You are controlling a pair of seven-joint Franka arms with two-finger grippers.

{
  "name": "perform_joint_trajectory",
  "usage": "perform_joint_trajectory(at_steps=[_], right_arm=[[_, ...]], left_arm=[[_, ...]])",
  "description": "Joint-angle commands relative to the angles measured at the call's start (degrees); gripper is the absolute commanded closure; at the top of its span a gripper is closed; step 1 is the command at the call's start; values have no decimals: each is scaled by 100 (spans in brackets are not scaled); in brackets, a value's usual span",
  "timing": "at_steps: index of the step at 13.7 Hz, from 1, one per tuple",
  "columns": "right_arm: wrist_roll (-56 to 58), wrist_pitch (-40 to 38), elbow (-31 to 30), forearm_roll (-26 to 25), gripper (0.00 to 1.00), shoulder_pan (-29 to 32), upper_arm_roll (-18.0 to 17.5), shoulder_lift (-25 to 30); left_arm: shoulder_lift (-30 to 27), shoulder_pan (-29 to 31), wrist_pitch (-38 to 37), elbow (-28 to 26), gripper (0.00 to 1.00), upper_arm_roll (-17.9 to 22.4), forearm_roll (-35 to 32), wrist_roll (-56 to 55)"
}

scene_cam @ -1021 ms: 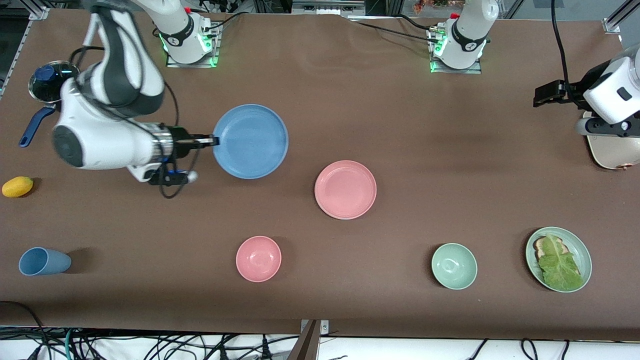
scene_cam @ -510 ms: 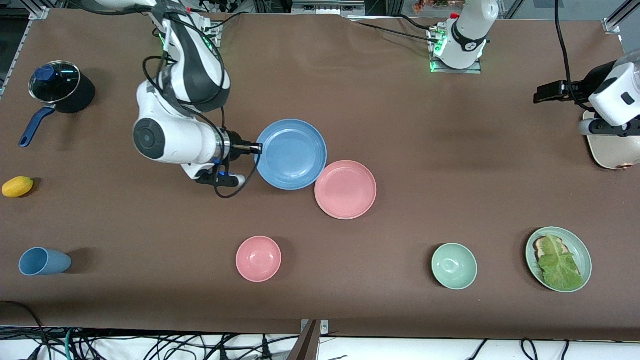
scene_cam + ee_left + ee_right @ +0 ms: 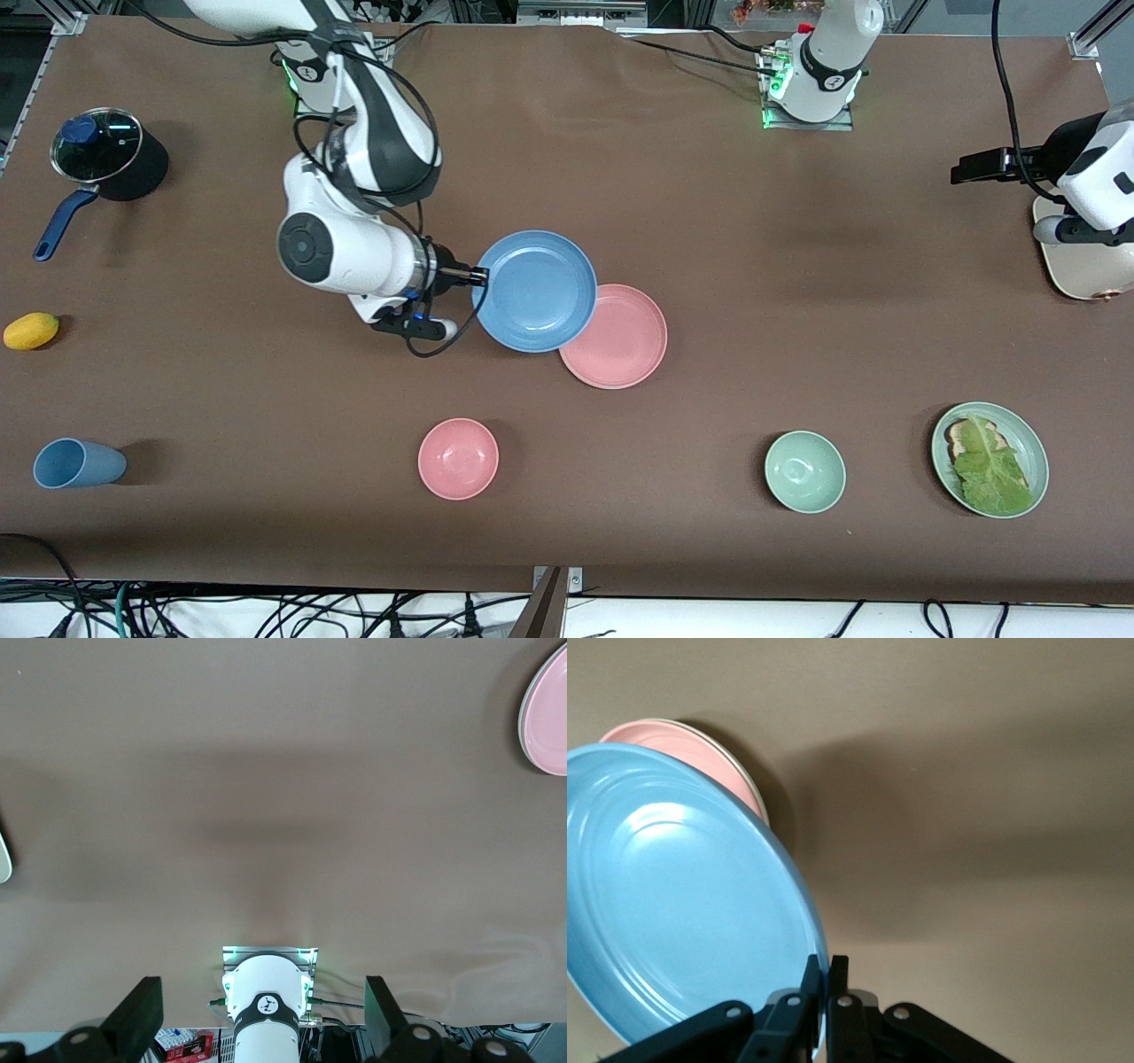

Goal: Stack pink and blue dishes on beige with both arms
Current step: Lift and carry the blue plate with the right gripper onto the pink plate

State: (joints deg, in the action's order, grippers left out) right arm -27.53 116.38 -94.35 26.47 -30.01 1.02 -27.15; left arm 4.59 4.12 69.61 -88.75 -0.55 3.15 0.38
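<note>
I saw the right hand [image 3: 483, 276] clamped on the rim of the blue plate [image 3: 537, 291], holding it up over the worktop [image 3: 709, 221] with its edge overlapping the pink plate [image 3: 620, 341], which lay flat mid-worktop. In the right wrist view the fingers [image 3: 806, 979] pinched the blue rim and pink showed just past it. The left hand [image 3: 257, 1010] hung over the left arm's end of the worktop, fingers spread wide, gripping nothing. The pink bowl [image 3: 458, 458] sat nearer the front camera than both plates.
</note>
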Motion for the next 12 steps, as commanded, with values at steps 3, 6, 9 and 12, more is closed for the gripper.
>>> perform_joint_trajectory(at_steps=[3, 6, 9, 12], right_arm=[[-586, 815, 688, 367, 100, -408, -137, -772], [-719, 1193, 743, 386, 100, -620, -146, -1063], [-719, 1527, 734, 385, 100, -821, -146, -1318], [-631, 1572, 743, 394, 100, -866, -146, -1477]], left_arm=[[-116, -43, 35, -37, 0, -24, 19, 23], [-116, -96, 123, -37, 0, -33, -52, 330], [-108, -78, 123, -37, 0, -33, -52, 340], [-37, -60, 123, -28, 0, -24, -52, 340]])
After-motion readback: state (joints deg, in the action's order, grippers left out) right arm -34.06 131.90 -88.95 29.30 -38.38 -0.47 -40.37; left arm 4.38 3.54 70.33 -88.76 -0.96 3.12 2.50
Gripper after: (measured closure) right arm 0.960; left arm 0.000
